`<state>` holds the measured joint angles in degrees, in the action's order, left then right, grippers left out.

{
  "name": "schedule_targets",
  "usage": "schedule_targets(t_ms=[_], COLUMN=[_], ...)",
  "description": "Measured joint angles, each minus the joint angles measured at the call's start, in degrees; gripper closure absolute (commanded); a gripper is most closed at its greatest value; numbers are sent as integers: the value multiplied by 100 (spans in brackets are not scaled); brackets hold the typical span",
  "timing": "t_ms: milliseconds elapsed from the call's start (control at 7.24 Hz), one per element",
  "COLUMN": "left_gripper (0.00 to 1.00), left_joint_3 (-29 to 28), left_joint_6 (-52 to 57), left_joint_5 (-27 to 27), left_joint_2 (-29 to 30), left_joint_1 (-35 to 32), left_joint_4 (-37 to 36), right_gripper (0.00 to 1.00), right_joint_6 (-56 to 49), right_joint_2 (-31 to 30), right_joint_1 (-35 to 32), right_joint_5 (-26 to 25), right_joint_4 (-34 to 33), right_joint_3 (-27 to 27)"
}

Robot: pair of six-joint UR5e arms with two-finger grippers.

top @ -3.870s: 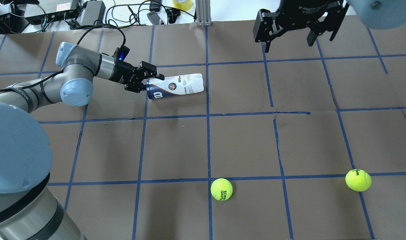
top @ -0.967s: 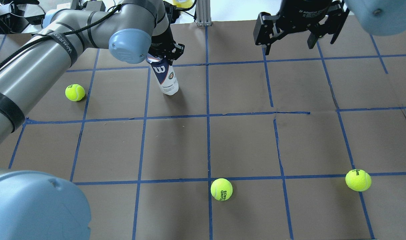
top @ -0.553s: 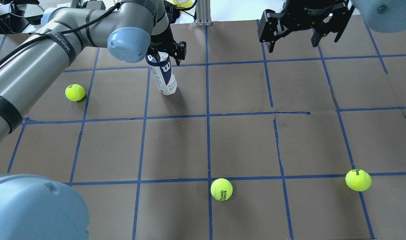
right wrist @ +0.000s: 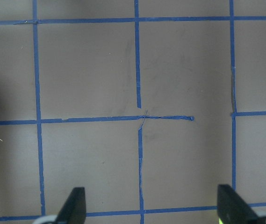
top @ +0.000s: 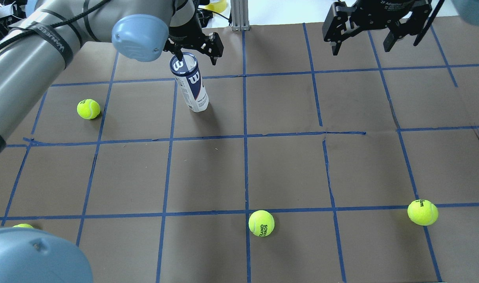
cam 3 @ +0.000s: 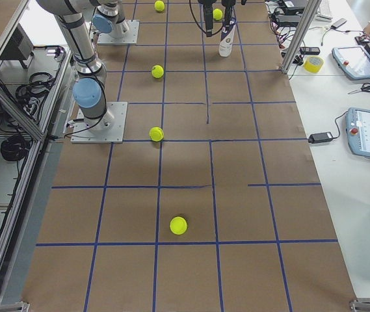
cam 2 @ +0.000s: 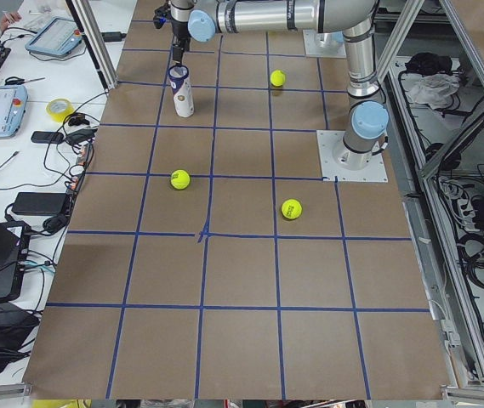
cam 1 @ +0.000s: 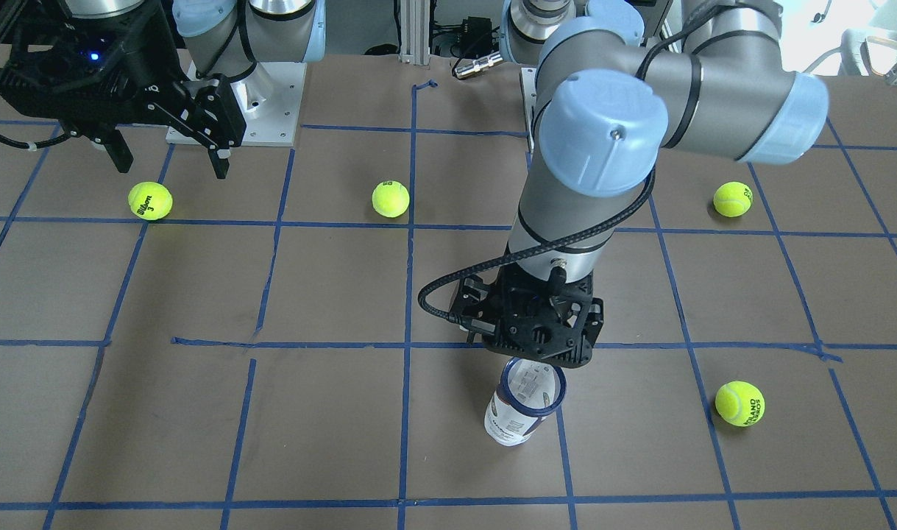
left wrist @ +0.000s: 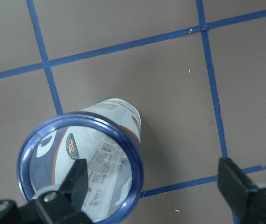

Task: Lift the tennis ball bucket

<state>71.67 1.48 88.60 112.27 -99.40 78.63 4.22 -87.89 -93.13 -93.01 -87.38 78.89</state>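
Note:
The tennis ball bucket [top: 192, 84] stands upright on the brown table, open navy rim up, white "W" on its blue band. It also shows in the front view [cam 1: 523, 405] and the left wrist view [left wrist: 83, 158]. My left gripper [top: 194, 49] is open just above its rim, holding nothing; in the front view [cam 1: 540, 346] it hangs right over the mouth. In the left wrist view one finger [left wrist: 76, 179] overlaps the can's mouth and the other [left wrist: 233, 182] is well clear. My right gripper [top: 375, 37] is open and empty at the far right, high above the table.
Loose yellow-green tennis balls lie on the table: one left of the bucket [top: 88, 109], one at front centre [top: 261, 223], one at front right [top: 422, 212], one partly hidden at front left [top: 22, 226]. Cables and boxes [top: 66, 15] lie beyond the far edge.
The bucket went from lying on its side in my left gripper to standing upright. The left gripper has opened and risen off it. The right gripper has drifted right.

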Motion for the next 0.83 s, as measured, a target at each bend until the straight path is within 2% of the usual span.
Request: schedule_targets(t_ms=[138,415,829], left_gripper=[0,0,0], left_joint_3=[-228,-301,310], left_joint_6=[-4,23,33], left_joint_5=[14,12,191], left_joint_2=[-177,-613,-1253], left_joint_1=[184,810,1254], left_joint_4=[572,1364,1575], right_gripper=[0,0,0], right_joint_6=[1,0,0], right_joint_2=[0,-18,-31], right_joint_1=[6,11,7], right_joint_5=[1,2,2], right_joint_4=[11,24,38], right_joint_3=[0,2,1])
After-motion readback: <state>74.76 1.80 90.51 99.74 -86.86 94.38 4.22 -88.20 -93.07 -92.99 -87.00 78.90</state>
